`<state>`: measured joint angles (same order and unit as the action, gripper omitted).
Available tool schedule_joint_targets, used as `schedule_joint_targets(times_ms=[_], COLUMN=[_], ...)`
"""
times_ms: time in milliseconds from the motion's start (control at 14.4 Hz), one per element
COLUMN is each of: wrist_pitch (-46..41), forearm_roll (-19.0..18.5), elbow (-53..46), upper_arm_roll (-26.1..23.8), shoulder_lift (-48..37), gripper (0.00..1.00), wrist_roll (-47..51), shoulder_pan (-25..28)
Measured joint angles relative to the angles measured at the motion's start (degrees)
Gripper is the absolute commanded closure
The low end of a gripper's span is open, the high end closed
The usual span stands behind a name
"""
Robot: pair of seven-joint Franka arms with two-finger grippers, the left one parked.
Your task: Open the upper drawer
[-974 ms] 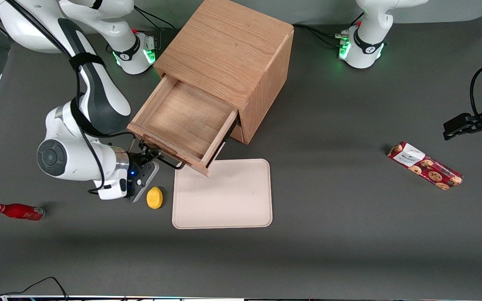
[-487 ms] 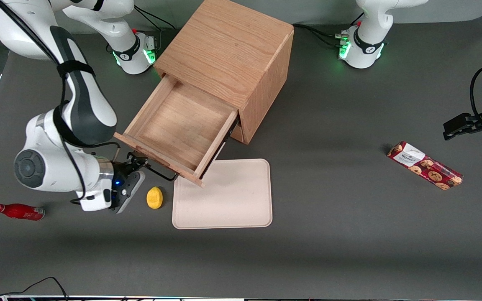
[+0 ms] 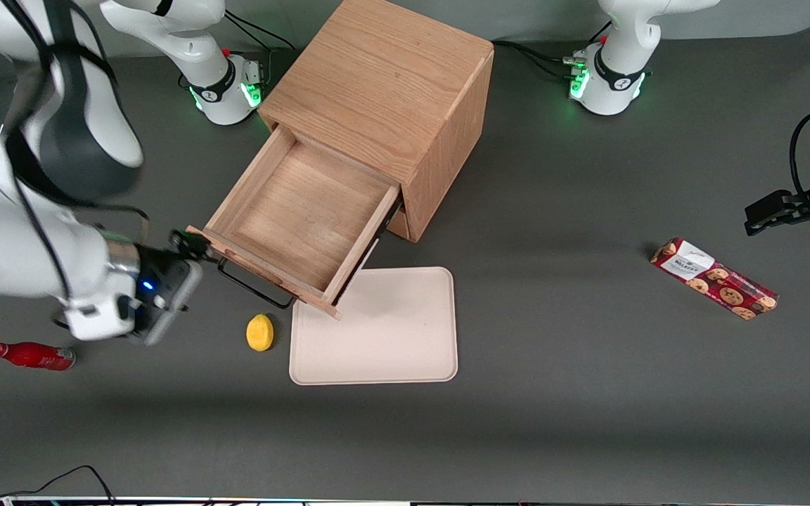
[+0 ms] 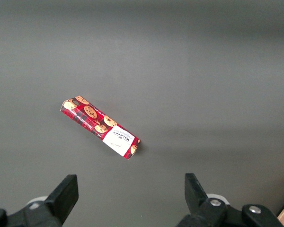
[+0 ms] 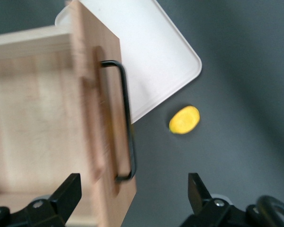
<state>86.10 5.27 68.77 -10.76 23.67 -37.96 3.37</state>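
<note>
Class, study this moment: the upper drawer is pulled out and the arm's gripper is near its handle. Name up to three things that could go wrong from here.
1. The gripper, open, sits close to the upper drawer front corner; a careless retreat might clip the handle and shift the cabinet.
2. The drawer overhangs the tray; pulling further might tip it out.
3. The lemon lies near the arm's path and could be knocked.

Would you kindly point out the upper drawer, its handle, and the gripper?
upper drawer point(image 3: 303, 200), front view, on its wood floor.
handle point(image 3: 254, 289), front view, mid bar.
gripper point(image 5: 132, 196), right wrist view, open, between the fingertips.
</note>
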Motion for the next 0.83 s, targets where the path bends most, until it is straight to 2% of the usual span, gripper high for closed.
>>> schedule_joint_targets(times_ms=[278,487,696,835], wrist_pitch=[-9.7,-12.0,-11.3,-10.3], forearm_roll=[-0.4,-0.4,-0.7,-0.8], elbow=[2.0,10.0,19.2,20.8], upper_arm_roll=[0.1,0.0,1.6,6.2], shoulder_lift=[-13.0,-21.8,-28.3,-28.6], gripper=[0.00,0.00,0.00,0.00], wrist_roll=[19.6,32.4,36.0,36.1], shoulder_pan=[0.3,0.6,0.6,0.5])
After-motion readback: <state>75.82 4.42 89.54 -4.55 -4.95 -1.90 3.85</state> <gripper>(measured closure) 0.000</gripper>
